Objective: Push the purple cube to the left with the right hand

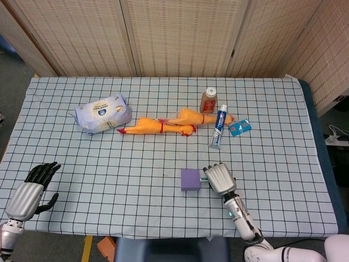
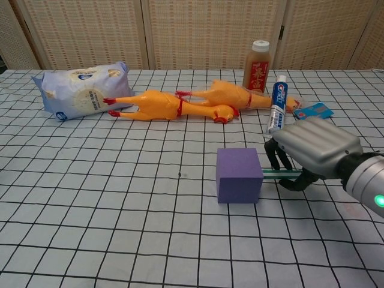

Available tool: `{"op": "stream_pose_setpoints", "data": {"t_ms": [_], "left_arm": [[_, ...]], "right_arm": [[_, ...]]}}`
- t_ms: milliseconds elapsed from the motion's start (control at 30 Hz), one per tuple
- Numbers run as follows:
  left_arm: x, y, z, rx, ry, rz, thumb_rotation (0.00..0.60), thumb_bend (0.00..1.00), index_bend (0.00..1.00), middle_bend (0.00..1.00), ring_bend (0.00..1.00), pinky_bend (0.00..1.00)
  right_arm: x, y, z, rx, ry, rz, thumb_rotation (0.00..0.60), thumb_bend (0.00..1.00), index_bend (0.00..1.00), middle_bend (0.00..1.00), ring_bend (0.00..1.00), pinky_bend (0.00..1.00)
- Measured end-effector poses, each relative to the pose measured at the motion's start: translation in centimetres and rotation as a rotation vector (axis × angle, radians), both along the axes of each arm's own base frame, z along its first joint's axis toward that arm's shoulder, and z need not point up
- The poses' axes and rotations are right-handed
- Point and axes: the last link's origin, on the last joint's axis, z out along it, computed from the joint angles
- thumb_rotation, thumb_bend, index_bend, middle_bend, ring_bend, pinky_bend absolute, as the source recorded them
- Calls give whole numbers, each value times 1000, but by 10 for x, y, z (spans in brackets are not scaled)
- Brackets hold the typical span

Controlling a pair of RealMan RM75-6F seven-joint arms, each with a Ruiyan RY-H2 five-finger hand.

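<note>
Your right robot hand (image 2: 312,153) grips a thin green stick (image 2: 281,174) whose tip meets the purple cube (image 2: 239,175). That cube sits just left of it on the checked worktop (image 2: 120,192) (fingers curled downward).

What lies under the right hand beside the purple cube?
A thin green stick pokes out from beneath the right hand, its tip reaching the purple cube. The hand covers the rest of it, so what it is stays unclear.
</note>
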Motion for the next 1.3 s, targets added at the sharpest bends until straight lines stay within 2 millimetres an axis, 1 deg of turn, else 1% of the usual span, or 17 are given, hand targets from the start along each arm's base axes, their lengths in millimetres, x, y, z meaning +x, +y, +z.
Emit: {"op": "stream_pose_setpoints", "data": {"t_ms": [267,333,433,533,667,867,1300], "left_arm": [[-1,0,1,-3,-3,4,600,436,0,0,0,74],[-1,1,1,-2,-3,4,600,436,0,0,0,74],[-1,0,1,-3,-3,4,600,436,0,0,0,74],[-1,1,1,-4,-4,5,600,436,0,0,0,74],[-2,2,2,-4,-8,11,600,437,0,0,0,74],[-3,3,4,-3,-15,16,600,436,0,0,0,74],[-5,4,6,-7,-25,20,600,436,0,0,0,74]], "right_arm": [[31,-5,-16,24,-21,38,600,301,1000,792,593,640],[36,-7,-19,27,-25,41,600,301,1000,792,593,640],[40,-8,-21,29,-25,43,600,301,1000,792,593,640],[49,-9,-26,39,-29,59,600,300,1000,792,594,640],[71,-10,-40,65,-33,80,600,300,1000,792,593,640],[97,-10,-58,95,-46,101,600,301,1000,792,593,640],[135,-15,-84,103,-81,94,600,300,1000,792,593,641]]}}
